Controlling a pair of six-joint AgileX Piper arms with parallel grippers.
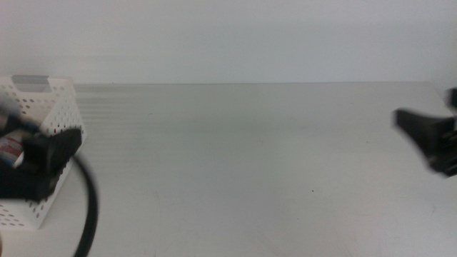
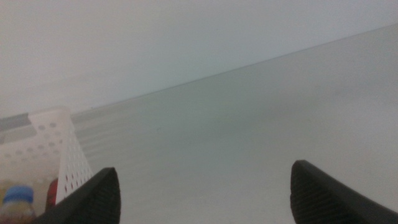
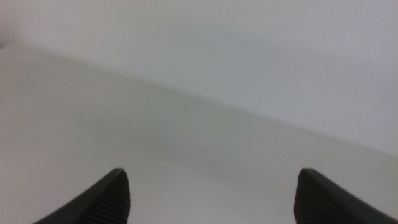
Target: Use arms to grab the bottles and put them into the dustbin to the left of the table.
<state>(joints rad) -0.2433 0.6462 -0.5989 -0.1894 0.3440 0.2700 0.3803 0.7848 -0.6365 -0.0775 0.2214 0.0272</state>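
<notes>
The dustbin (image 1: 50,107) is a white rectangular basket with rows of round holes in its walls and a grey piece on its far rim. It stands upright at the left edge of the table (image 1: 250,164), a plain white-grey matte surface. Inside the dustbin, the left wrist view shows a blue-capped bottle (image 2: 17,198) and, beside it, a red item (image 2: 52,193) against the perforated wall. A third bottle cannot be made out.
</notes>
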